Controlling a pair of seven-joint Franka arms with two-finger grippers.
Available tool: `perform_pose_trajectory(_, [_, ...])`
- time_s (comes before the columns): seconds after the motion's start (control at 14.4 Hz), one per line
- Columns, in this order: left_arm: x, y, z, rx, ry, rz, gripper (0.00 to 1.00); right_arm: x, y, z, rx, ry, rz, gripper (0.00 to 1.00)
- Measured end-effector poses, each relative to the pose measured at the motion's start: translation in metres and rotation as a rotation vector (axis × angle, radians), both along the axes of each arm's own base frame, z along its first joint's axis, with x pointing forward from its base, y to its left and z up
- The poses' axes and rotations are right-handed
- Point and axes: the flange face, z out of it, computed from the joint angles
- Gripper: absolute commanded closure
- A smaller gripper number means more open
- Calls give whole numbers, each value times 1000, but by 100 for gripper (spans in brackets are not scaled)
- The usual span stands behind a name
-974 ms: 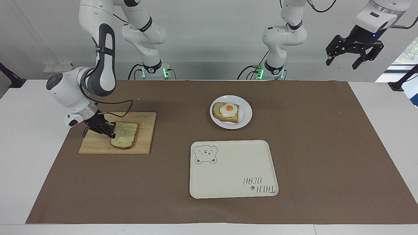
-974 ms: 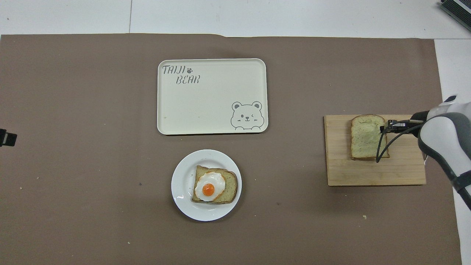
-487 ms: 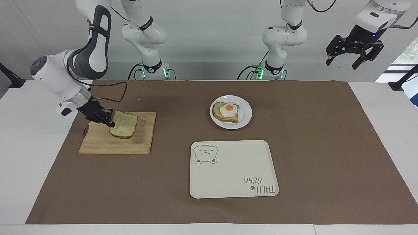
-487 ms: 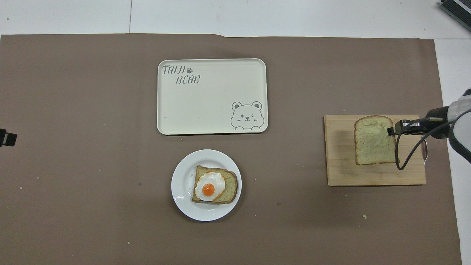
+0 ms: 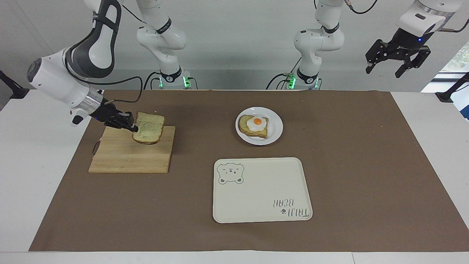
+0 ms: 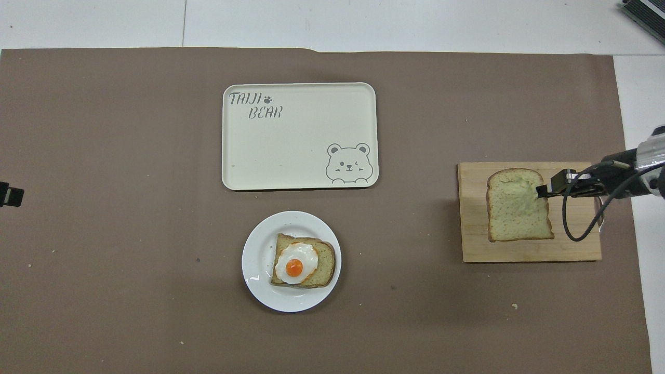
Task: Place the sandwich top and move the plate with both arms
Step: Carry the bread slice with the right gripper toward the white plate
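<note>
The sandwich top [image 5: 149, 127] [image 6: 517, 204], a pale speckled slice with a brown crust, hangs tilted in the air over the wooden cutting board [image 5: 121, 158] [image 6: 576, 249]. My right gripper [image 5: 132, 124] [image 6: 543, 191] is shut on the slice's edge. The small white plate [image 5: 275, 131] [image 6: 254, 259] sits mid-table and carries a toast slice with a fried egg [image 5: 257, 124] [image 6: 296, 262]. My left gripper [image 5: 397, 58] waits high off the table at the left arm's end, open and empty.
A cream rectangular tray with a bear drawing [image 5: 262, 190] [image 6: 300, 136] lies beside the plate, farther from the robots. A brown mat [image 5: 366, 165] covers the table. The cutting board sits at the right arm's end.
My right gripper has lifted the bread slice off the cutting board and carried it a little toward the plate. The left arm has not moved.
</note>
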Motion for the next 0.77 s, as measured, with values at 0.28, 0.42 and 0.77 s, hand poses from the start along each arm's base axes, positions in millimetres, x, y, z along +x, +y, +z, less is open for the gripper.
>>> perform_pose_trajectory(0.28, [0, 0, 0, 0, 0, 0, 0, 7, 64, 2, 37, 54, -26, 100])
perform_pose_trajectory(0.42, [0, 0, 0, 0, 0, 0, 0, 8, 103, 2, 35, 83, -16, 100])
perform_pose_trajectory(0.77, [0, 0, 0, 0, 0, 0, 0, 5, 172, -1, 51, 128, 0, 100])
